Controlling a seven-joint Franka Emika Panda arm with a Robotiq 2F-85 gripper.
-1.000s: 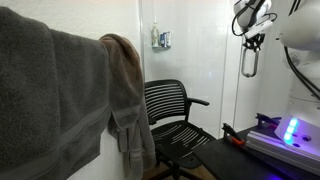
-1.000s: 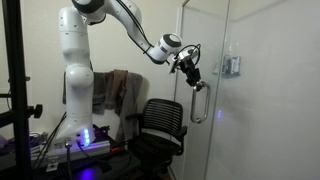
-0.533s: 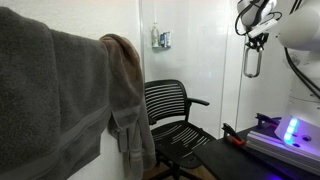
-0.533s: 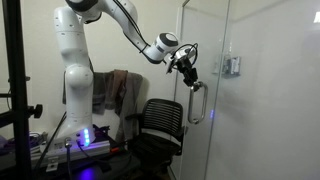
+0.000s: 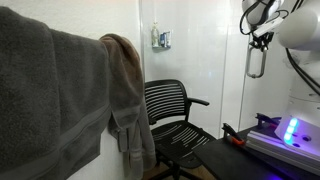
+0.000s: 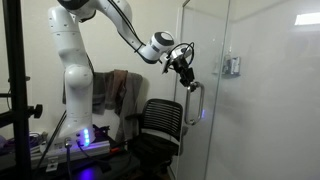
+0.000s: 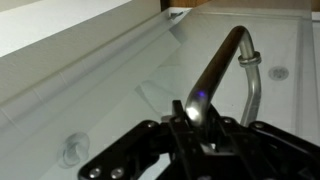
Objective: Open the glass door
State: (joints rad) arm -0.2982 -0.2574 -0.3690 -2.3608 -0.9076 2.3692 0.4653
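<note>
Right, the gripper (image 7: 200, 115) is high up, its jaws closed on the upper part of the handle (image 7: 215, 70). In the wrist view the silver bar runs straight out from between the fingers and bends back into the glass at its far end. Both exterior views agree: the gripper (image 6: 185, 72) sits at the top of the handle (image 6: 195, 103), and the rest of the bar hangs below it.

- The glass door (image 6: 210, 40) stretches away from the gripper, above and below. It is a tall clear panel, and the handle sits near its vertical edge.
- Hinge side: I can't tell from these views, nor how far the door stands off its frame.
- The step in hand, as I judge it, is drawing the door open by the handle.

To do it well:
- Pull slowly and let the wrist turn with the panel, so the bar sits square between the fingers and is not levered.
- Follow an arc, not a straight line; a straight pull would load the glass and the grip.
- The hold is high on the bar, so watch for sliding along it.

Below the gripper is an office chair (image 6: 160, 125), near the door's foot. It could foul the swing. Beyond the gripper a dispenser (image 6: 232, 66) sits on the white panel, well clear.
</note>
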